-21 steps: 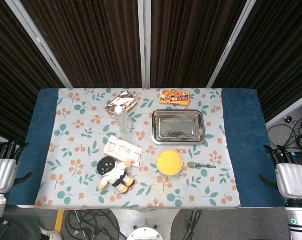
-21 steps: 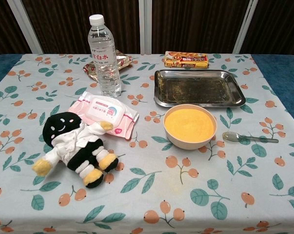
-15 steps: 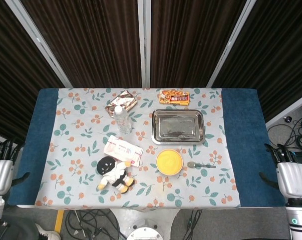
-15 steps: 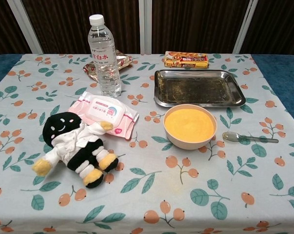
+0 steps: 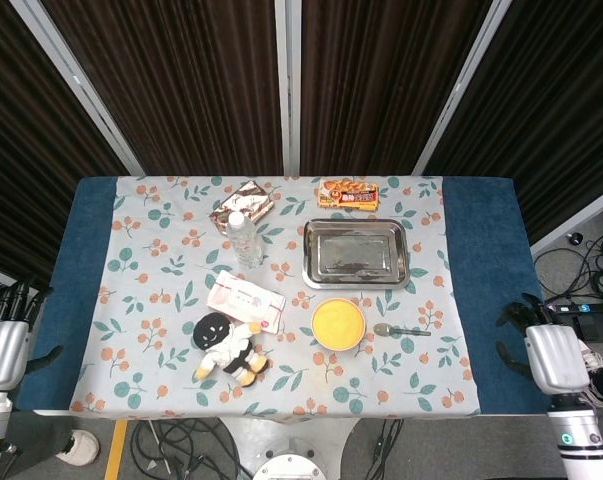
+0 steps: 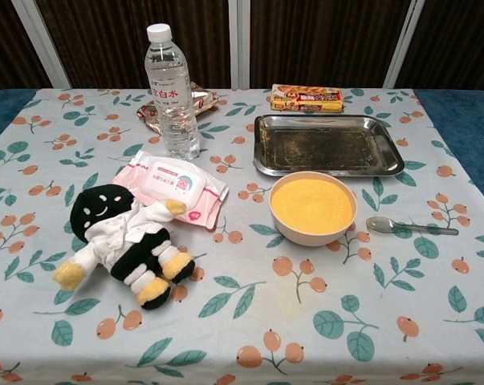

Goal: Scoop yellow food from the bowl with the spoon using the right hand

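Note:
A beige bowl (image 5: pixel 338 325) (image 6: pixel 313 208) filled with yellow food sits right of the table's centre. Just to its right a metal spoon (image 5: pixel 400 330) (image 6: pixel 410 227) lies flat on the cloth, bowl end toward the food bowl. My right hand (image 5: pixel 546 352) hangs off the table's right edge, well apart from the spoon, fingers spread and holding nothing. Off the left edge my left hand (image 5: pixel 3 340) is likewise empty with fingers apart. Neither hand shows in the chest view.
A steel tray (image 5: pixel 355 253) (image 6: pixel 327 145) lies behind the bowl, a snack box (image 5: pixel 347 194) beyond it. A water bottle (image 5: pixel 245 240) (image 6: pixel 172 91), a pink wipes pack (image 5: pixel 245 300) and a plush doll (image 5: pixel 226 347) (image 6: pixel 125 241) occupy the left half. A wrapped snack (image 5: pixel 241 205) lies behind the bottle.
My right hand has moved inward to the left, closer to the table's right edge. The left hand and all table objects stay put.

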Robot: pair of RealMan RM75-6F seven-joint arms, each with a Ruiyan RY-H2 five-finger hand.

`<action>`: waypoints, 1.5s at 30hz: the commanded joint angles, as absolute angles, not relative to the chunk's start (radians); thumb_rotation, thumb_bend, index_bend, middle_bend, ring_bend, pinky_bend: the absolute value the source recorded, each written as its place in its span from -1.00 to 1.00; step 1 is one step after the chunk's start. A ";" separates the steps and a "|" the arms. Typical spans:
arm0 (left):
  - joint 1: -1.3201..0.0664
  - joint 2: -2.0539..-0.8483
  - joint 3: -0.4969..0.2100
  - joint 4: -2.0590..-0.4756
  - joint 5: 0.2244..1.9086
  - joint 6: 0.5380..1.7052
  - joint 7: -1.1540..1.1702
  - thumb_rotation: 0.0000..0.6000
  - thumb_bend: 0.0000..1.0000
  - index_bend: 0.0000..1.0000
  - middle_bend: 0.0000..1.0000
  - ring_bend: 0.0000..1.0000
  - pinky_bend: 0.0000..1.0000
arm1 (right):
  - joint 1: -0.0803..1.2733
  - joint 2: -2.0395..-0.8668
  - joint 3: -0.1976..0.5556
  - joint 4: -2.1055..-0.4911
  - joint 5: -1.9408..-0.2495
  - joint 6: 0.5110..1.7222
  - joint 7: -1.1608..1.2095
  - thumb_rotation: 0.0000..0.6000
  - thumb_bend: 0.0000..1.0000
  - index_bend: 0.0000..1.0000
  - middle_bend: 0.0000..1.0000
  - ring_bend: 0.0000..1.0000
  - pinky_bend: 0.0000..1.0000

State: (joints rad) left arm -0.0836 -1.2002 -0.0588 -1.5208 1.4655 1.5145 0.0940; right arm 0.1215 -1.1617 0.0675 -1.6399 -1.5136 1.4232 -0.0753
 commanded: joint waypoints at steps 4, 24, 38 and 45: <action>-0.079 -1.191 -0.059 -1.519 1.471 1.522 0.069 1.00 -1.00 -0.57 -0.78 -0.83 -0.77 | 0.216 -1.230 0.093 -1.637 -1.426 1.255 -0.153 1.00 -0.41 -0.03 -0.37 -0.72 -0.50; -0.080 -1.187 -0.049 -1.498 1.463 1.486 0.008 1.00 -1.00 -0.56 -0.78 -0.83 -0.77 | 0.393 -1.508 0.086 -1.414 -1.261 1.020 -0.383 1.00 -0.42 -0.02 -0.47 -0.94 -0.81; -0.080 -1.191 -0.047 -1.477 1.458 1.473 -0.025 1.00 -1.00 -0.56 -0.78 -0.83 -0.77 | 0.415 -1.560 0.079 -1.378 -1.228 1.016 -0.419 1.00 -0.42 -0.02 -0.47 -0.94 -0.83; -0.080 -1.189 -0.045 -1.476 1.462 1.470 -0.036 1.00 -1.00 -0.56 -0.78 -0.83 -0.77 | 0.424 -1.572 0.074 -1.360 -1.212 1.010 -0.436 1.00 -0.42 -0.02 -0.47 -0.94 -0.83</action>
